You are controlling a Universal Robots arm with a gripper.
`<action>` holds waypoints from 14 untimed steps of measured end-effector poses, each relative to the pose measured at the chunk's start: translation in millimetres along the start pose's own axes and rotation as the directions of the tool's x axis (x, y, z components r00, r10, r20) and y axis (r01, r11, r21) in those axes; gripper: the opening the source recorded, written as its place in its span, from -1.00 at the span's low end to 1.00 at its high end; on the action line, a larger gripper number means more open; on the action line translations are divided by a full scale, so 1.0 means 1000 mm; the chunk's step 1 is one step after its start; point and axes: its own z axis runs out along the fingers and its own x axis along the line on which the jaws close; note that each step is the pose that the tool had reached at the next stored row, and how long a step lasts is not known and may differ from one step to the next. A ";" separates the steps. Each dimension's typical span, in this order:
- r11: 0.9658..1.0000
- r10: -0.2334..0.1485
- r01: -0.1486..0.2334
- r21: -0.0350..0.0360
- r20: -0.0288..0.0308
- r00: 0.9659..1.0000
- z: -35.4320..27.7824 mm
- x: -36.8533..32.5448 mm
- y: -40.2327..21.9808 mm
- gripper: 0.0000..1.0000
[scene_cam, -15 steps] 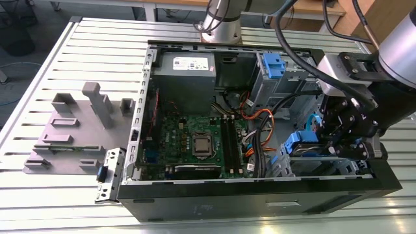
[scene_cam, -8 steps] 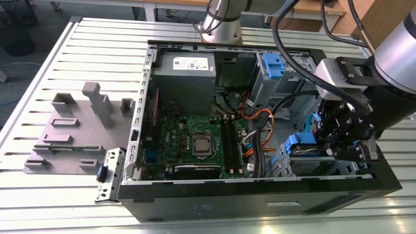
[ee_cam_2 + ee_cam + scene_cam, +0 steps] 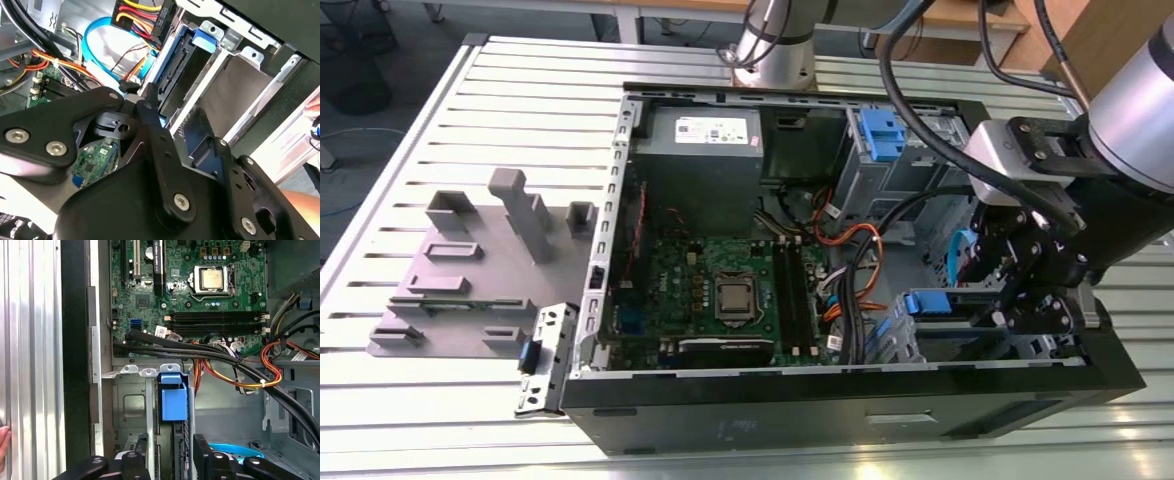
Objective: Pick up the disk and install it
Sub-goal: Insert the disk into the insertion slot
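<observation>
The gripper (image 3: 170, 465) looks open around the disk's slot, one jaw on each side. The disk stands on edge, seemingly part-way into the bay (image 3: 131, 407) at the case's (image 3: 854, 410) front corner, on the exterior view's right. Seating it well probably needs a straight, untilted push, with the blue rails square in the bay's slots. Beyond, the cables (image 3: 200, 352) cross near the bay mouth and are best kept clear.
</observation>
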 end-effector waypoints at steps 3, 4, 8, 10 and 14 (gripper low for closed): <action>1.000 -0.001 0.001 0.009 0.001 1.000 0.0010 0.0000 0.0008 -0.04; 1.000 -0.001 0.001 0.011 0.001 1.000 0.0010 0.0001 0.0009 -0.04; 1.000 -0.001 0.001 0.012 0.001 1.000 -0.0008 0.0000 0.0010 -0.04; 1.000 -0.001 0.001 0.012 0.001 1.000 -0.0036 -0.0001 0.0010 -0.04; 1.000 -0.001 0.001 0.012 0.002 1.000 -0.0041 -0.0001 0.0010 -0.04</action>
